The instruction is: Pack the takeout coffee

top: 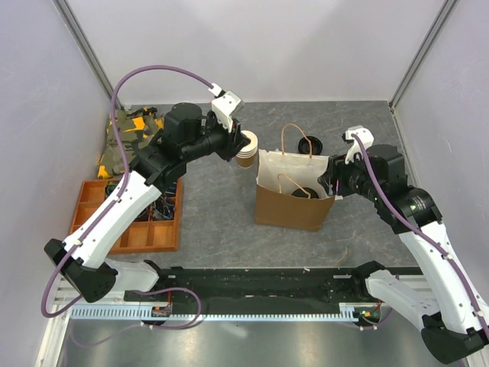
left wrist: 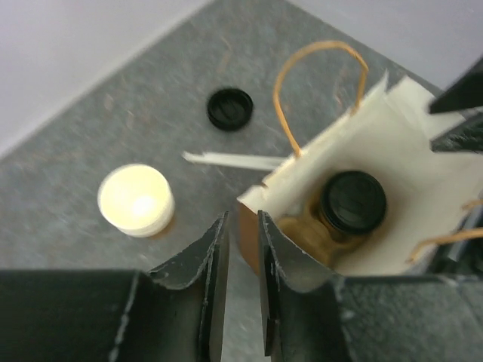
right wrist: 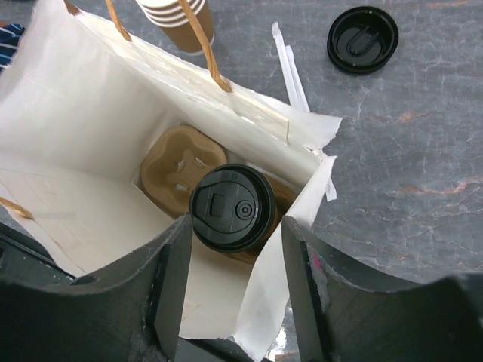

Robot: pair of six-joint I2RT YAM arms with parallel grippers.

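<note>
The takeout coffee (right wrist: 232, 207), a brown cup with a round black lid, stands in a cardboard carrier (right wrist: 177, 162) at the bottom of the open brown paper bag (top: 294, 202). It shows in the left wrist view too, as the coffee (left wrist: 352, 202). My right gripper (right wrist: 236, 226) hangs open over the bag's right wall, and the white paper edge stands between its fingers. My left gripper (left wrist: 241, 219) hovers above the bag's left corner, next to the stack of cups (left wrist: 136, 200). Its jaws are a narrow gap apart with nothing in them.
A loose black lid (right wrist: 362, 39) and wrapped straws (right wrist: 290, 72) lie on the table behind the bag. The nested cup stack (top: 246, 149) stands at the bag's far left. A wooden compartment tray (top: 126, 233) and a camouflage cloth (top: 122, 138) sit at the left.
</note>
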